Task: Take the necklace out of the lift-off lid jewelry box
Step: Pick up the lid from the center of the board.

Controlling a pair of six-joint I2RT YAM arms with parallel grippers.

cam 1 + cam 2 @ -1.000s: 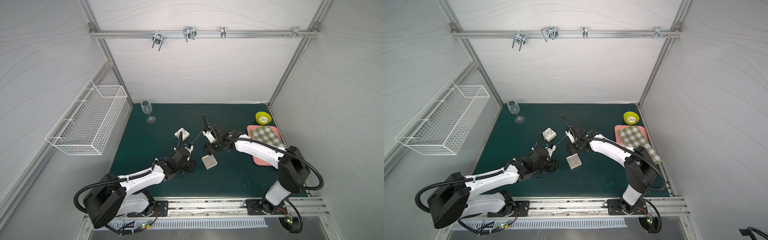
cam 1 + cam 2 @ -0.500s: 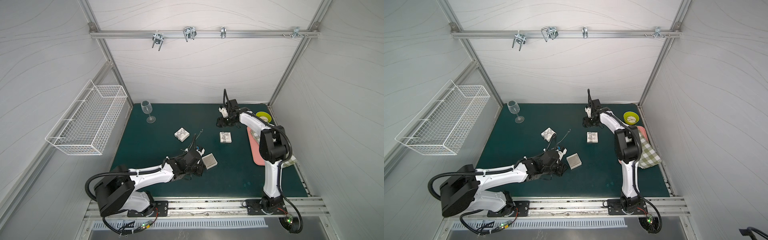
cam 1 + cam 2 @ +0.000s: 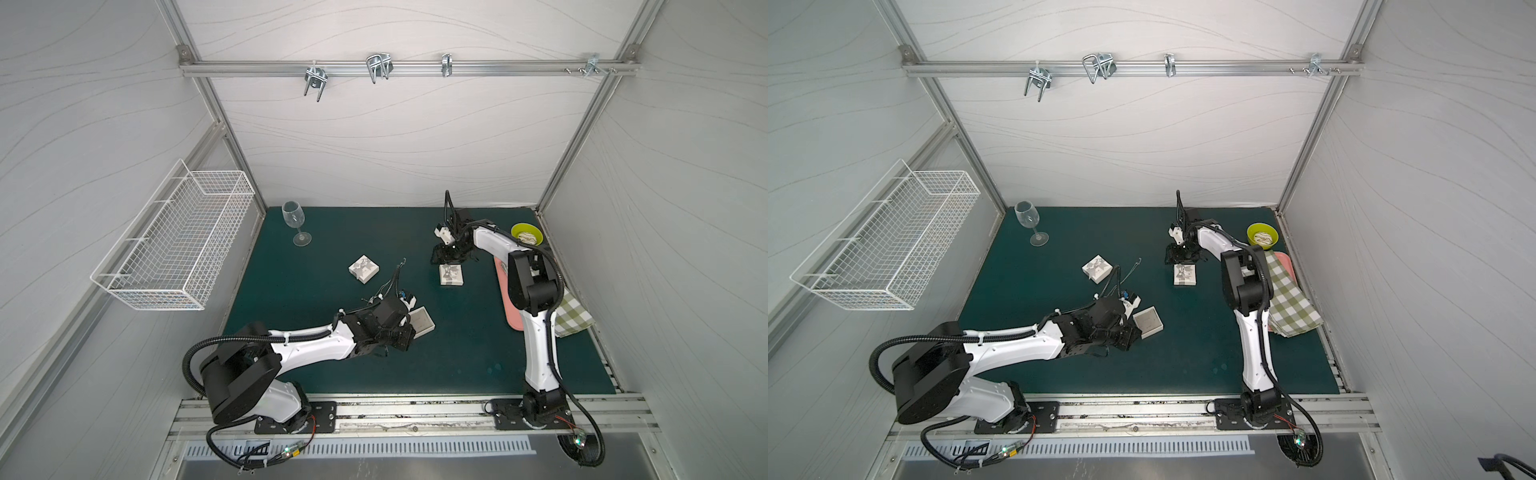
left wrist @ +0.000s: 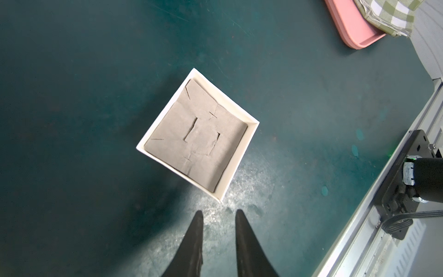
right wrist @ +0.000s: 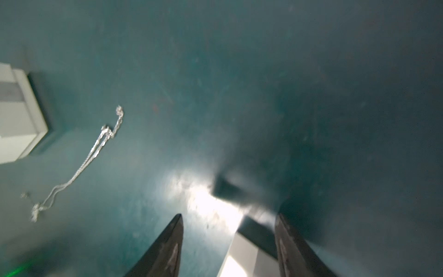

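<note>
Beside box point(image 4: 237, 158), left arm point(image 3: 307, 349) low, left tool point(image 4: 219, 212) narrow, empty; right arm point(image 3: 494, 245) outstretched, right tool point(image 5: 229, 215) wide.

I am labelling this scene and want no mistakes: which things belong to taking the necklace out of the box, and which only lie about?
Job:
necklace
open box
left patterned box
right patterned box
(whether both patterned boxes belong, I cannot tell)

Lying about:
wine glass
wire basket
green bowl
pink tray
checked cloth
</note>
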